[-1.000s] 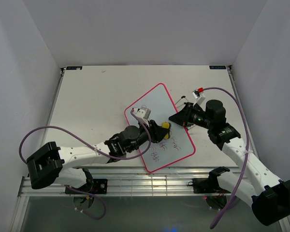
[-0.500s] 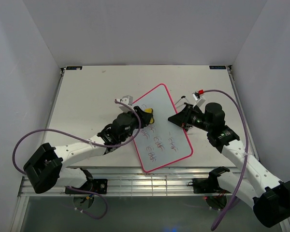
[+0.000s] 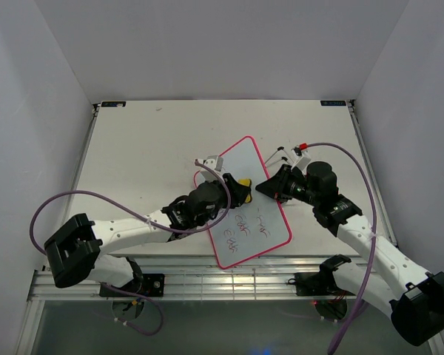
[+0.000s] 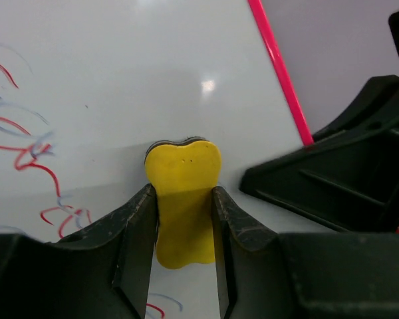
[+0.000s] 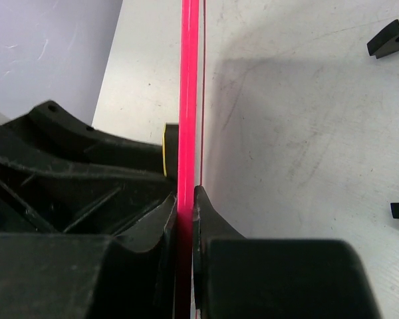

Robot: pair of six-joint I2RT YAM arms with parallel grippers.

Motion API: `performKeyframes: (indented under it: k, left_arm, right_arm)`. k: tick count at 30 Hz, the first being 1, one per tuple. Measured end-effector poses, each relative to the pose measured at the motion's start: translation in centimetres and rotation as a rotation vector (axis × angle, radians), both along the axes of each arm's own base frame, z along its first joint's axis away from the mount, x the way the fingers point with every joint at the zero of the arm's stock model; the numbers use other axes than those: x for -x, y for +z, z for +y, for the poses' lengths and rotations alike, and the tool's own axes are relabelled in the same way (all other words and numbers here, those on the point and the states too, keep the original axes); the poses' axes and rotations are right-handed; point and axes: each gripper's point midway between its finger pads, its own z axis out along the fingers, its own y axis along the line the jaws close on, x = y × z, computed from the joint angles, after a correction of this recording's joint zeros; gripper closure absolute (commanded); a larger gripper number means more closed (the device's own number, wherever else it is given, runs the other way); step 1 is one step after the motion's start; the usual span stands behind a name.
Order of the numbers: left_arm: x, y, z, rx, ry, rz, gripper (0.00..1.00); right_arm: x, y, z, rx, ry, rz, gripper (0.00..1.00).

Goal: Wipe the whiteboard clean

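Note:
The whiteboard (image 3: 246,160) is held tilted above the table, white with a pink-red frame. Red and blue scribbles cover its near half; its far half is clean. My left gripper (image 3: 239,189) is shut on a small yellow sponge (image 4: 182,197) and presses it flat on the board (image 4: 120,80) near the right frame edge. My right gripper (image 3: 263,186) is shut on the board's pink-red frame (image 5: 188,100) at the right edge. The sponge (image 3: 244,182) shows yellow beside the left gripper in the top view.
Thin rods with small black ends (image 5: 390,38) lie on the table right of the board. A white-and-red piece (image 3: 302,151) sits near the right arm. The table's back edge (image 3: 222,102) meets white walls.
The left gripper with the sponge has swept across the board, first to the far left, then back right to the right edge. The board has shifted and turned slightly. The right gripper keeps its hold.

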Motion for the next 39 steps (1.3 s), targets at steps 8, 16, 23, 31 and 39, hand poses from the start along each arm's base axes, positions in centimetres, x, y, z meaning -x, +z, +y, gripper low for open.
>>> performKeyframes:
  k: [8,16,23,31,39]
  left_arm:
    - [2.1,-0.5,-0.9,0.107,0.009,0.140,1.00]
    - [3.6,-0.3,-2.5,0.102,-0.015,0.203,1.00]
    - [5.8,-0.9,-3.4,0.101,-0.059,0.242,1.00]
    - [5.1,-1.3,-2.0,0.080,-0.039,0.281,1.00]
    - [1.8,-2.5,1.0,0.032,0.052,0.296,1.00]
  right_arm:
    - [-0.2,0.0,0.0,-0.004,-0.027,0.011,0.92]
    - [-0.8,-0.2,-0.2,0.001,-0.053,0.009,0.92]
    - [-0.5,-1.2,-0.2,-0.016,-0.059,0.040,0.92]
    - [0.0,-1.3,0.1,-0.038,-0.042,0.040,0.92]
    - [-0.3,0.1,-0.6,-0.040,-0.074,-0.030,0.92]
